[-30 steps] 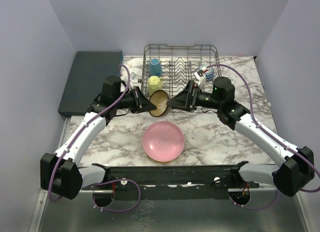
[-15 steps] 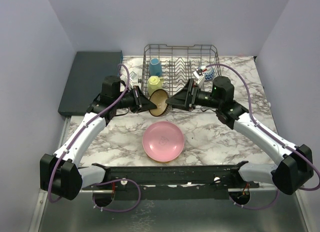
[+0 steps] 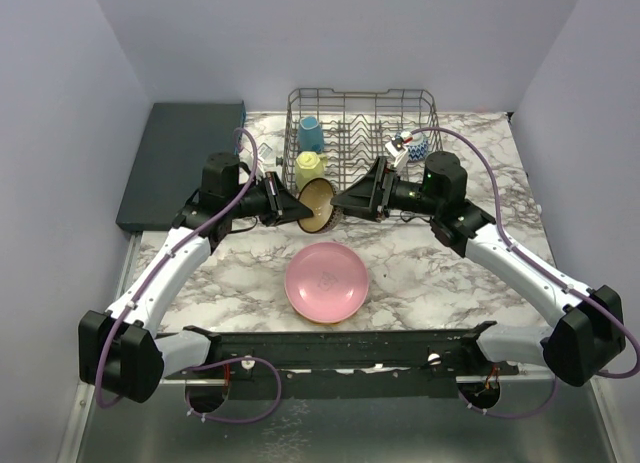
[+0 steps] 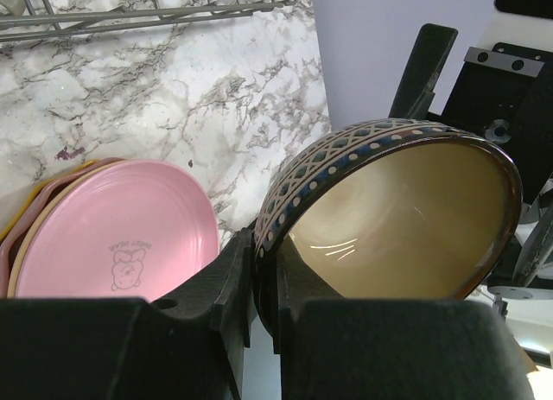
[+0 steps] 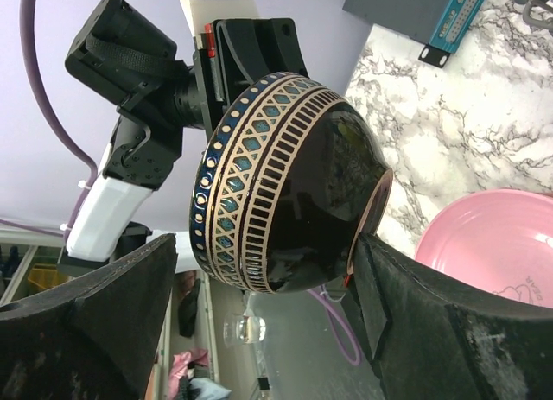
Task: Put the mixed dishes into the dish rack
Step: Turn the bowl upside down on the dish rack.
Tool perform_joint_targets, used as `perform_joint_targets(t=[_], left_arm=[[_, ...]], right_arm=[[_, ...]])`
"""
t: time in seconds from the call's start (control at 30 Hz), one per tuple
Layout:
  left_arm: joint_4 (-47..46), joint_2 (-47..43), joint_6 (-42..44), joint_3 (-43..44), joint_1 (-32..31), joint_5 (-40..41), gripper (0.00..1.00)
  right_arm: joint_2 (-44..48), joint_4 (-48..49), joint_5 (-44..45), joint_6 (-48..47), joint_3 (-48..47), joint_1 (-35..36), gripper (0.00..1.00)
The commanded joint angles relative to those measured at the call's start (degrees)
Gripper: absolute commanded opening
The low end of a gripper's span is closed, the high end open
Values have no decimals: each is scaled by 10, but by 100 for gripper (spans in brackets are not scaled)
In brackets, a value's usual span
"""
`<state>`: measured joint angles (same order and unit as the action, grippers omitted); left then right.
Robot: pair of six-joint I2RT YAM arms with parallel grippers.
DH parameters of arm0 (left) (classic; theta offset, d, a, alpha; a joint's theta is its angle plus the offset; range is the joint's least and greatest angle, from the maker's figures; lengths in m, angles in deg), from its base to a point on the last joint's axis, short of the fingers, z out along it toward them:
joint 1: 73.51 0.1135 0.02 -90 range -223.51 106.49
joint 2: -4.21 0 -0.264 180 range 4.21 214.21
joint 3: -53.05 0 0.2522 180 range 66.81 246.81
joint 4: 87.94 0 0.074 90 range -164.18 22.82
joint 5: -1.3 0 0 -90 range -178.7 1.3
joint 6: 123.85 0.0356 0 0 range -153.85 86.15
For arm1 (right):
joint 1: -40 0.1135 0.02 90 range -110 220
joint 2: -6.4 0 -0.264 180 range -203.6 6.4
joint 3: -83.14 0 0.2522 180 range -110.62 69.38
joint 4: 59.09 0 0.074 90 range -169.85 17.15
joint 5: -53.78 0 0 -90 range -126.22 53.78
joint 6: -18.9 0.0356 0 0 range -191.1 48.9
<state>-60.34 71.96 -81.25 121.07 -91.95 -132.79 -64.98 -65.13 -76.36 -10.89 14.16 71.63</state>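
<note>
The right gripper point(image 3: 352, 199) hardly moved over the last second, its wide-spread jaws straddling the brown patterned bowl point(image 5: 294, 193), not yet clamped. The left gripper point(image 4: 263, 275) kept that bowl pinched by the rim, in the air just before the dish rack point(image 3: 362, 91), so a handover looked on. Beneath lay the pink plate point(image 3: 327, 281) on the marble-patterned table point(image 3: 420, 283), plain lilac walls all round.

Left arm point(image 3: 160, 273) and right arm point(image 3: 525, 271) in white link shells with black joints, a purple cable point(image 3: 472, 143) along each, green lights point(image 3: 428, 174) on the right wrist, black wedge-shaped fingers point(image 5: 86, 331), black base bar point(image 3: 340, 351) at the worktop's near edge
</note>
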Motion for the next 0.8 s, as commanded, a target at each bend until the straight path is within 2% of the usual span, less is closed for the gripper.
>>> perform_joint_targets(t=[0.0,0.77], left_arm=[[-34,-20,0,-7,3,-15,0],[5,-22,33,0,3,15,0]], right_arm=[[-1,21,-5,11,-1,-1,86],[-20,18,24,23,-18,11,83]])
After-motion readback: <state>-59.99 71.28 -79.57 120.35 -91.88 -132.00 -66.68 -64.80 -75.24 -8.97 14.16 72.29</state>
